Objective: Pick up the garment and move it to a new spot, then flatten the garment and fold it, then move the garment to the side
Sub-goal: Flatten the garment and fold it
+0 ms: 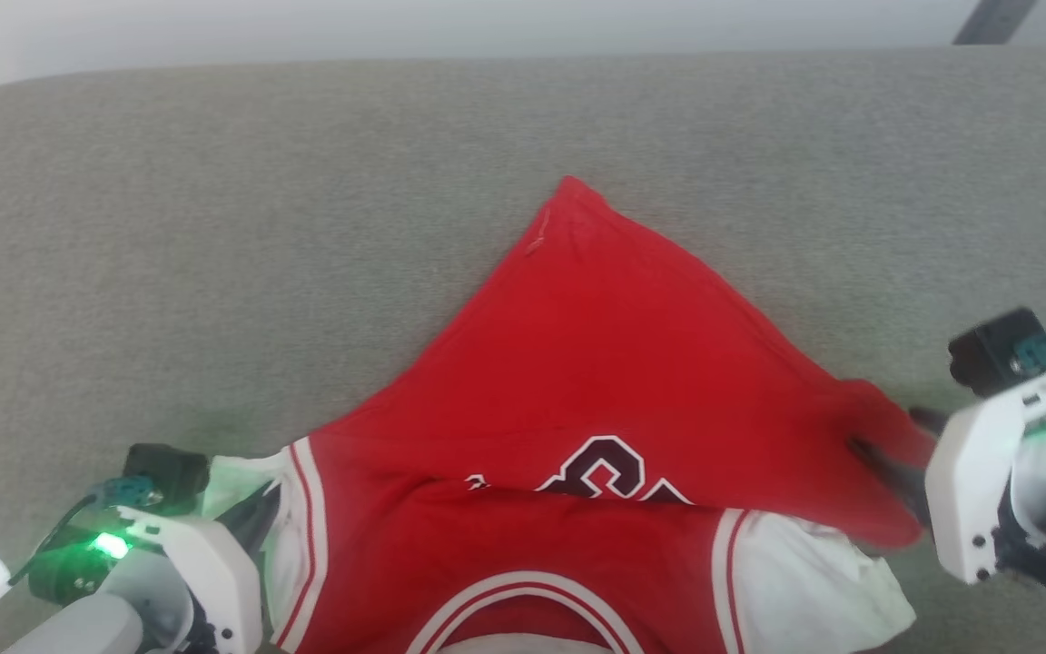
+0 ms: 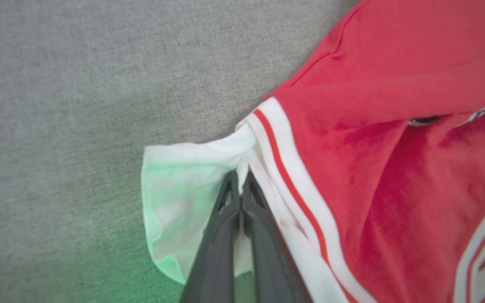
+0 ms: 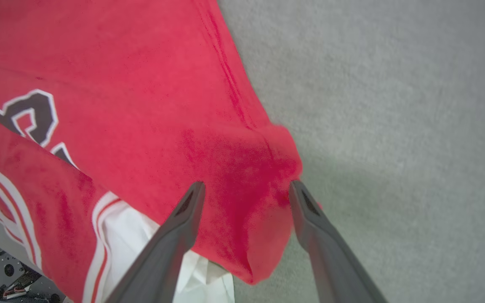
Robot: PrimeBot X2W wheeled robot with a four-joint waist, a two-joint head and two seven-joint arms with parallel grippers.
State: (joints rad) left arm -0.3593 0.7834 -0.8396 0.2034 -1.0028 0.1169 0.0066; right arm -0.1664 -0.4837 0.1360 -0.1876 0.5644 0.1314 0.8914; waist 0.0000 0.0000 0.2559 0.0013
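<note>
Head view — left gripper (image 2: 240, 179) pinches garment (image 1: 596, 363) sleeve; right gripper (image 3: 246, 189), wide, straddles its corner.

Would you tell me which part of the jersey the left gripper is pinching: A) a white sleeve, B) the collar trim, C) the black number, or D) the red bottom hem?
A: in the left wrist view the left gripper is shut on the white sleeve of the garment.
</note>
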